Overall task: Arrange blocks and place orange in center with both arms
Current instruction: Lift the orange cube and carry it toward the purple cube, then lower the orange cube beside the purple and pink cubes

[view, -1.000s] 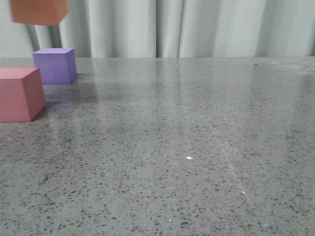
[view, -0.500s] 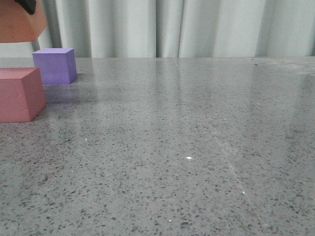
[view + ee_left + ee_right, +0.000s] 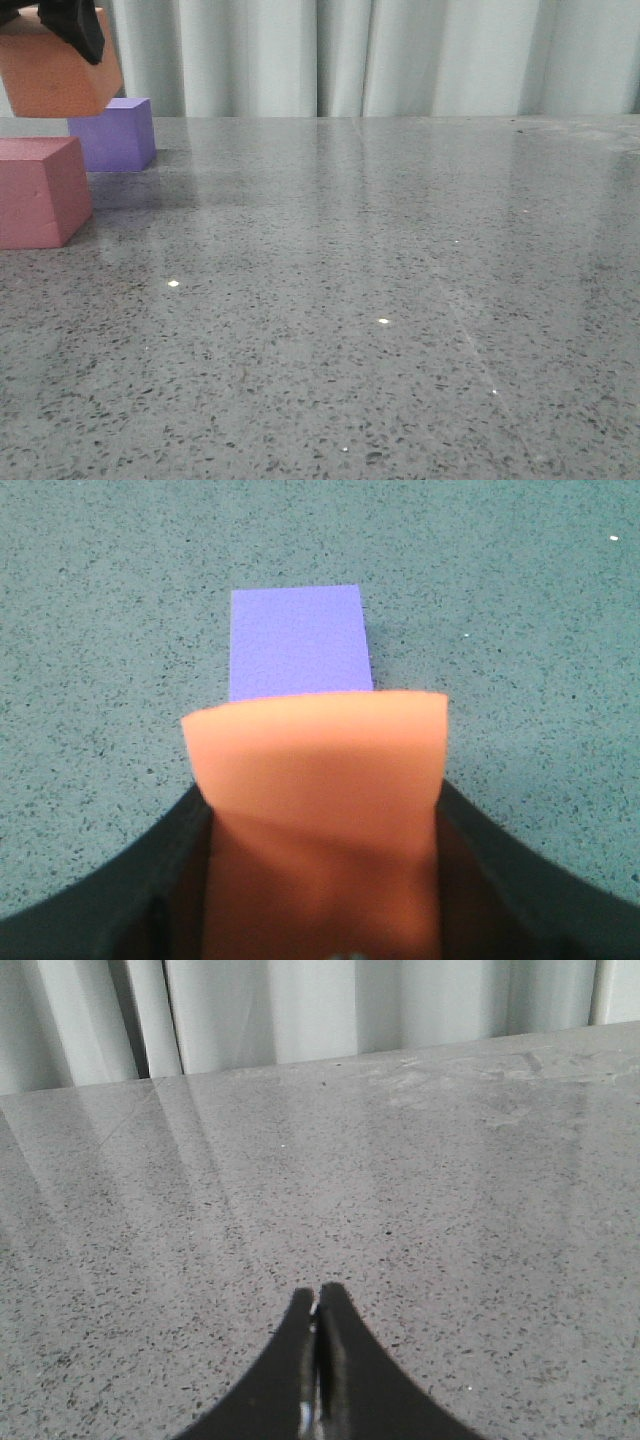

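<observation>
Nearest the camera, the broad front and middle of the bench (image 3: 400, 330) carry no block at all, so the center, as far as the front view shows, has not yet received the orange cube. Further back on the left, the pink-red cube (image 3: 38, 192) sits on the bench at the frame's edge, and just behind it, slightly to its right, stands the purple cube (image 3: 116, 133); the two look close but I cannot tell whether they touch. Above them hangs the orange cube (image 3: 55, 72), lifted clear of the bench and clamped between the fingers of the left tool (image 3: 322, 920). The left wrist view shows the purple cube (image 3: 298, 640) on the bench beyond and below the carried one.

The right tool (image 3: 318, 1360) has its fingers pressed together on nothing, over bare bench on its own side.

My reading: the pick of the orange cube is done, but its placement remains, and the two resting cubes seem already set in place, with the left arm now lowering the orange one toward them.
</observation>
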Available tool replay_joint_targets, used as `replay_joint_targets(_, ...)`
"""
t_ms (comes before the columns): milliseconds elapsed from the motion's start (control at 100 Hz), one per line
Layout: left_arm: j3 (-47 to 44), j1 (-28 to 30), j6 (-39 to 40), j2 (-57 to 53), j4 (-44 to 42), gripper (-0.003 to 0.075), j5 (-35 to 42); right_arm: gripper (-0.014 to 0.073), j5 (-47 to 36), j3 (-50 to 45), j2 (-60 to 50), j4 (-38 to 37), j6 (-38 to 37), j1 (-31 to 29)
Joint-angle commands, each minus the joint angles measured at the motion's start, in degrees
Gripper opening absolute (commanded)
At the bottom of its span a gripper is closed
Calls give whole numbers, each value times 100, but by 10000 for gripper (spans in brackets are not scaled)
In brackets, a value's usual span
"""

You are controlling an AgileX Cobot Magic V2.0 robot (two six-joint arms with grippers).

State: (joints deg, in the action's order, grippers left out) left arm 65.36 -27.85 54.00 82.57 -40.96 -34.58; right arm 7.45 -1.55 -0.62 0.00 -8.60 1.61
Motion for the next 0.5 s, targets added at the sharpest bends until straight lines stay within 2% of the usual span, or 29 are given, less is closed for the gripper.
replay_joint_targets(0, 149, 58, -10, -121, -51, -18, 280, -67, -521, 73, -113, 0, 60, -33)
replay_joint_targets(490, 149, 238, -584, -56, 233, -18, 439, -67, -521, 73, -113, 0, 60, -33)
